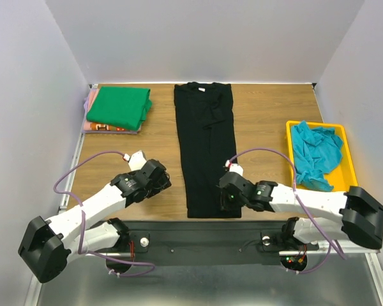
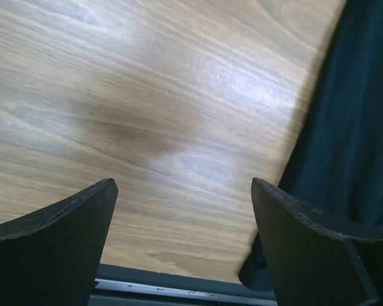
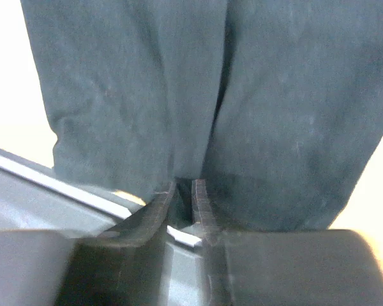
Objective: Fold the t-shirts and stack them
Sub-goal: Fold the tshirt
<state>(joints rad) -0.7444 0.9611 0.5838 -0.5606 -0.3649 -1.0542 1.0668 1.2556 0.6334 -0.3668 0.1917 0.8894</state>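
Since the right pincer [image 3: 179, 191] is just opening over the black t-shirt [image 3: 134, 95], right at its near hem, the chief risk I judge is a lopsided lift. Were one point of the hem held and the rest free, the cloth could swing, twist or drag, and its tucked-in sides could fall open. Too small a pinch might also slip out under the cloth's weight, or catch only the top layer.

The left pincer [image 2: 182, 204] hangs with its jaws wide apart over bare table [image 2: 147, 95]. The black cloth lies just to its right and is not touching it. Coming in too low, it could shove that edge into a ridge instead of getting under it.

Outward from the right pincer, the shirt runs straight away as a long narrow strip. Its long axis goes from the arms' edge of the table to the far edge, hem at the pincer and collar pointing away.

Far ahead and left of the left pincer, the bright green t-shirt [image 1: 120, 106] sits folded on the orange-pink t-shirt [image 1: 108, 128]. Off to the right of the right pincer, the teal-blue t-shirt [image 1: 316, 153] lies crumpled in the yellow tray [image 1: 314, 123].
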